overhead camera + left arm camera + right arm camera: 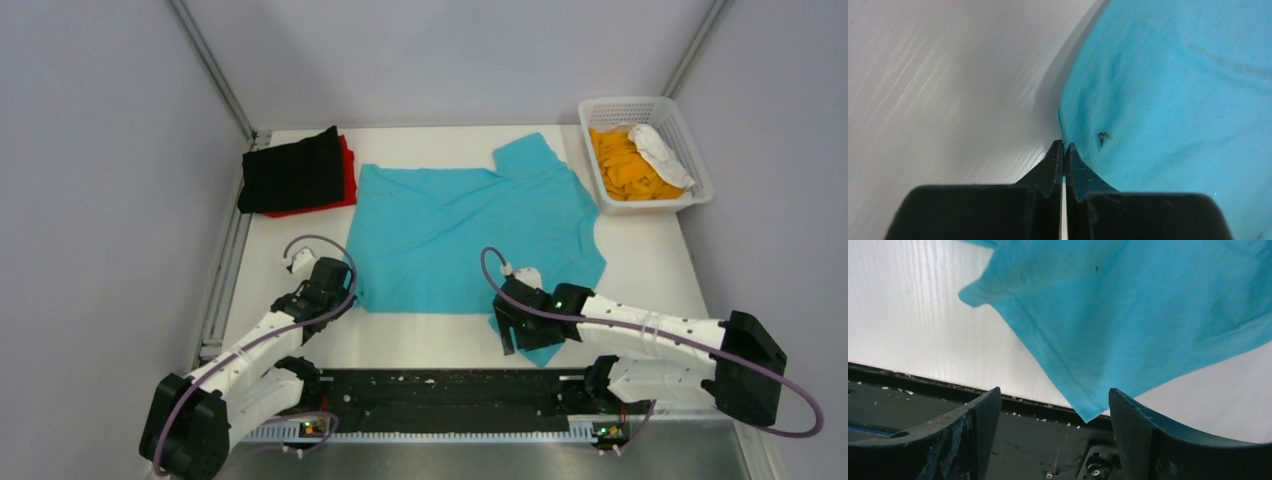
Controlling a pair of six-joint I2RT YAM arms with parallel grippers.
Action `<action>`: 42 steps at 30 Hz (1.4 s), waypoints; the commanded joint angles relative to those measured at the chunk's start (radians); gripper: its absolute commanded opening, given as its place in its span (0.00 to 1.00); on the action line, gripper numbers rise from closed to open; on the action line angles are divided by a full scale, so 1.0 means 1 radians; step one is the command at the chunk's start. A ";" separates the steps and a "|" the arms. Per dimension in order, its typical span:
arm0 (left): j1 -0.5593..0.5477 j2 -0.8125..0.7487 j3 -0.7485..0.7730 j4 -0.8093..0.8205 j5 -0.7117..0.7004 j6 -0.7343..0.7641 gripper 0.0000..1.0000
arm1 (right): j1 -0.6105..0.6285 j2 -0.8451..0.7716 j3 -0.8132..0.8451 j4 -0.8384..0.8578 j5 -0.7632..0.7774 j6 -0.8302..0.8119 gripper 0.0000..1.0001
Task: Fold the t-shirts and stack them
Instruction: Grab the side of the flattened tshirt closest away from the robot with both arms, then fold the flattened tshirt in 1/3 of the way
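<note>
As seen from behind both tools: white table point(660, 270) beneath. Turquoise t-shirt point(460, 235) spread just ahead of both, near-right sleeve rumpled. Far beyond left gripper point(1063, 146): black t-shirt point(295, 170) folded atop red t-shirt point(348, 165). Far beyond right gripper point(1054, 392): basket point(700, 195) holding orange t-shirt point(622, 165). Left fingers clenched at turquoise hem; cloth pinched or not, cannot tell. Right fingers spread wide, sleeve corner between them.

The turquoise t-shirt point(450, 235): soft matt cloth; table point(660, 270) smooth, faintly glossy; basket point(625, 101) plastic lattice
</note>
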State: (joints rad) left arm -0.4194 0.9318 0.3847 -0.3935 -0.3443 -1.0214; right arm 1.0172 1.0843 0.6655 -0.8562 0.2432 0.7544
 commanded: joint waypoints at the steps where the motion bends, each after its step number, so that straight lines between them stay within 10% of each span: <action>1: -0.001 0.003 -0.006 0.005 0.006 0.002 0.00 | 0.039 0.048 -0.052 -0.057 -0.045 0.136 0.70; 13: -0.001 -0.003 -0.006 0.004 0.011 -0.003 0.00 | -0.013 0.044 -0.164 0.097 0.001 0.189 0.58; 22: -0.001 -0.043 0.001 -0.074 -0.002 -0.039 0.00 | -0.077 -0.054 -0.127 -0.042 -0.063 0.210 0.00; 28: 0.000 -0.117 -0.007 -0.179 0.005 -0.073 0.00 | -0.071 -0.138 0.031 -0.367 -0.040 0.242 0.00; 42: -0.001 -0.313 -0.030 -0.358 0.001 -0.126 0.00 | -0.010 -0.268 0.101 -0.476 -0.167 0.264 0.00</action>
State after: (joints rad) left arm -0.4194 0.6392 0.3725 -0.7265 -0.3321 -1.1309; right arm 0.9932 0.8783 0.7097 -1.2751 0.0971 0.9829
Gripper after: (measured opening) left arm 0.017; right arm 0.011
